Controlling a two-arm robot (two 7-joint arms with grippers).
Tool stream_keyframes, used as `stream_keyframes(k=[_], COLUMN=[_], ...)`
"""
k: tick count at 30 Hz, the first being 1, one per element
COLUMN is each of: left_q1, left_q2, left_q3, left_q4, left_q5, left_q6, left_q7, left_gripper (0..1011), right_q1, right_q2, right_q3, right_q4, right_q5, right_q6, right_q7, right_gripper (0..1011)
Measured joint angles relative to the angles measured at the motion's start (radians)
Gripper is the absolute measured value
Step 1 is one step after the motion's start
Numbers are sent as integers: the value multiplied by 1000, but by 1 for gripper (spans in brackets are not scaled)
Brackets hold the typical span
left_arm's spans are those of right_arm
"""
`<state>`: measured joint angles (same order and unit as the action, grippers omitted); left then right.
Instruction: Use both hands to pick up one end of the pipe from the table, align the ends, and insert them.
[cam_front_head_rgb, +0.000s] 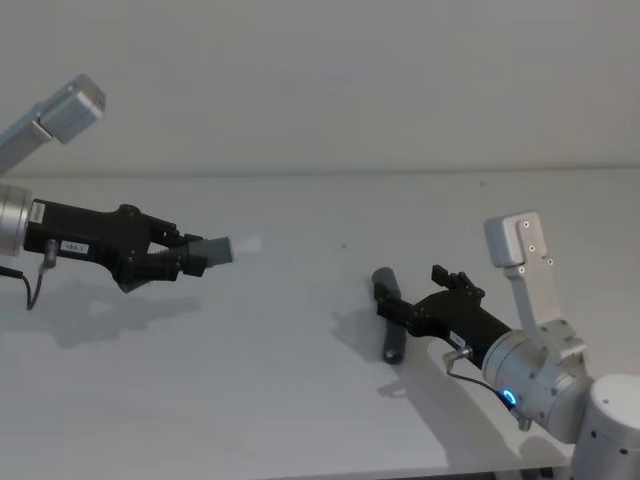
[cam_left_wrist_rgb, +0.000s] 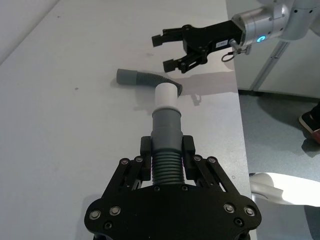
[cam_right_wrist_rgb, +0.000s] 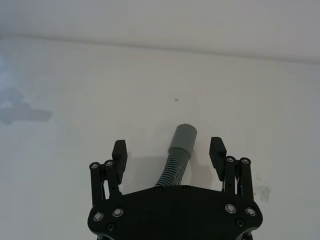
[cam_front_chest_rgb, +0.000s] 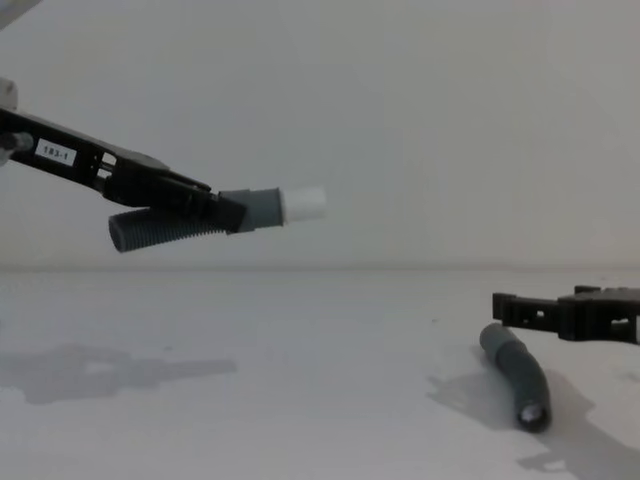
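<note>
Nearest the robot, the right hand is being held low over the desk with its fingers spread wide and nothing in them. The socket piece is lying flat beneath it near the desk's front right edge, with its smooth cuff showing between the open fingers in the wrist view. Farther off and well apart, the tip piece is being gripped firmly by the left hand on its ribbed part. It is being carried clear above the desk, its white tip pointing toward the right side. The grasp of the lying piece is judged to be the step in hand. It would best be taken just behind the cuff, so that the socket mouth is left free, and squarely enough that the round hose is not being rolled aside as the fingers close.
</note>
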<state>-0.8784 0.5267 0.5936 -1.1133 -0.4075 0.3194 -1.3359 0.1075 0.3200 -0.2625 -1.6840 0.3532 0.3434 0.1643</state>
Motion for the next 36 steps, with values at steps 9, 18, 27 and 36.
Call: stream_keyframes(k=[9, 18, 27, 36], left_q1=[-6, -3, 5, 14], left_q2=[-25, -56, -76, -84], left_q3=[11, 19, 23, 24], left_q4=[25, 51, 68, 78], left_q5=[-14, -28, -40, -52], left_q6=[-5, -17, -27, -35], left_q7=[-3, 12, 33, 50], left_gripper=[327, 327, 327, 327], right_q1=[23, 37, 52, 70], right_q2=[-5, -16, -22, -15], right_q3=[-3, -4, -14, -35], right_q4=[46, 83, 103, 107], right_q5=[-13, -29, -47, -73], right_q6=[23, 41, 56, 78], right_q7=[6, 1, -2, 12], right_gripper=[1002, 1002, 1002, 1002])
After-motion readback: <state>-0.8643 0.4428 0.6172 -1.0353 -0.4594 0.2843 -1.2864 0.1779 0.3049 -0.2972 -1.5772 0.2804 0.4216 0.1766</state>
